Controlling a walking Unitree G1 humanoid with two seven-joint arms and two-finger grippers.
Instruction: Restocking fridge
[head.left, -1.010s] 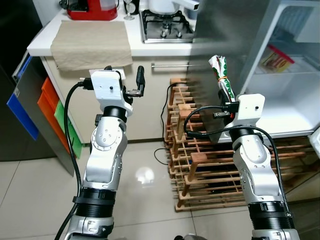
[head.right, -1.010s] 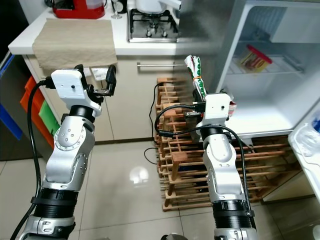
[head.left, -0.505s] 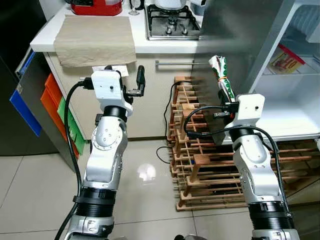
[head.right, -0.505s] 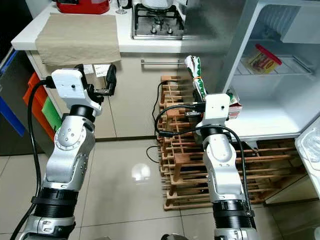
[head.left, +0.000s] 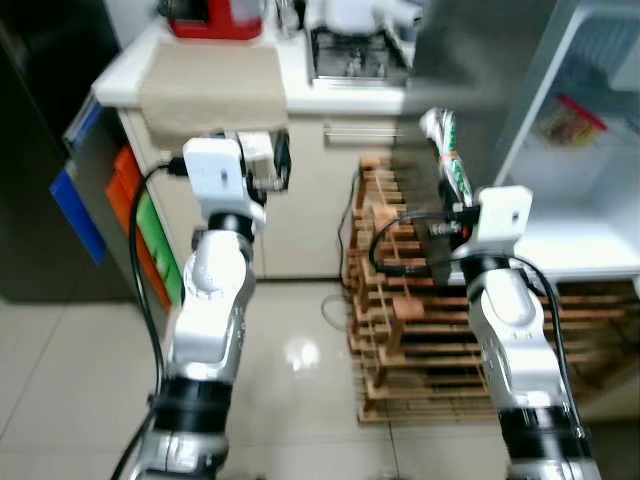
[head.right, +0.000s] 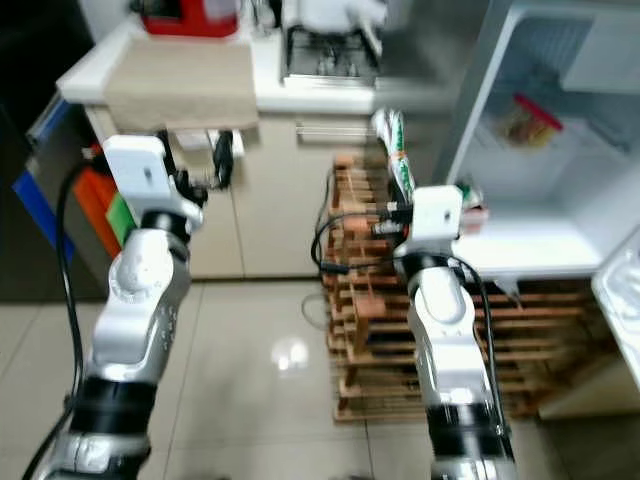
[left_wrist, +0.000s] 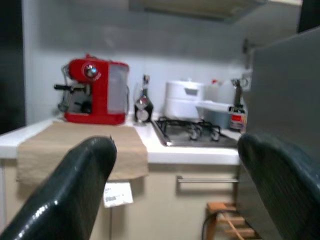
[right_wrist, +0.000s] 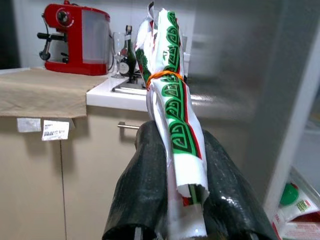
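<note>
Standing on a glossy beige tiled floor (head.left: 300, 350), the robot is facing a white counter (head.left: 290, 95) draped with a tan cloth (head.left: 212, 85), a red coffee machine (left_wrist: 92, 90) and a gas hob (left_wrist: 192, 134) behind it. A wooden rack (head.left: 400, 330) is sitting beside the cabinet, just left of the open fridge (head.right: 540, 190), whose white shelves are holding a few packets.

The right gripper (right_wrist: 182, 200) is clamping its black fingers on a rolled green-and-white packet (right_wrist: 172, 115) bound by an orange band, holding it upright in front of the fridge's steel side. The left gripper (left_wrist: 175, 190) is hanging raised before the counter, fingers (left_wrist: 75, 190) spread apart with nothing between them.

Compared with half a second ago, the whole scene is shifting sideways and blurring, so the camera is moving; both arms are keeping their poses.

White tags (right_wrist: 55, 130) are hanging under the cloth, their print too small to read.
</note>
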